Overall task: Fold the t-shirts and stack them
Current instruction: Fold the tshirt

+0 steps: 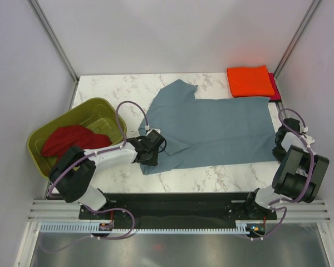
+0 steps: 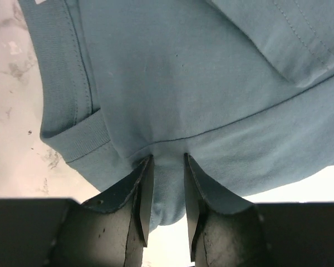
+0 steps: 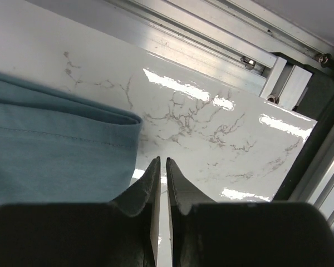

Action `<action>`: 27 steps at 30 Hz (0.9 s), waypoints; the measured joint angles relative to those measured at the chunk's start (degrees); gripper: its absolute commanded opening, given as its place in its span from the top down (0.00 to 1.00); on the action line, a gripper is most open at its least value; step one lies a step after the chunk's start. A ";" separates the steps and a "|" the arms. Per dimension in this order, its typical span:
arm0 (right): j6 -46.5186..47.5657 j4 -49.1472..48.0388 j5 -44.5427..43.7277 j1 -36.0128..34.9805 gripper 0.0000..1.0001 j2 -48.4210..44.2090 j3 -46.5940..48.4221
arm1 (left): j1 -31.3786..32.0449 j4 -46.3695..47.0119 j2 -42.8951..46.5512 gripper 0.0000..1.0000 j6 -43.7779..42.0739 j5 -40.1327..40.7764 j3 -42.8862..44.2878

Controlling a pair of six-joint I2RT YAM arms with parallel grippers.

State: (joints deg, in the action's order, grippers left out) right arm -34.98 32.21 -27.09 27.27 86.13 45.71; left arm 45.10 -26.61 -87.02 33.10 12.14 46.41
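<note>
The slate blue-grey t-shirt (image 1: 217, 130) lies spread across the middle of the marble table, partly folded, one sleeve toward the back. My left gripper (image 1: 156, 146) is at the shirt's left edge, part open around a fold of its cloth (image 2: 183, 83) that bulges between the fingers (image 2: 168, 157). My right gripper (image 1: 279, 147) hovers just off the shirt's near right corner (image 3: 55, 144), its jaws all but together (image 3: 162, 160) with nothing between them. A folded orange t-shirt (image 1: 249, 81) lies at the back right on top of a magenta-red one (image 1: 275, 90). The dark red t-shirt (image 1: 72, 139) is bundled in the tub.
The olive-green plastic tub (image 1: 94, 103) stands at the table's left edge beside my left arm. Aluminium frame rails (image 3: 222, 39) run along the table's right side close to my right gripper. White walls close in the back and sides.
</note>
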 measured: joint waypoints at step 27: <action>-1.81 -3.61 2.40 1.57 0.77 1.38 2.97 | -1.79 -4.55 10.38 0.61 -0.11 -4.85 6.95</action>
State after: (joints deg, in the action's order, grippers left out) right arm -36.80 28.60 -24.69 28.84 87.50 48.69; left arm 43.31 -31.16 -76.64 32.99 7.29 53.36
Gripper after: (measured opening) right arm 0.233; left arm 0.384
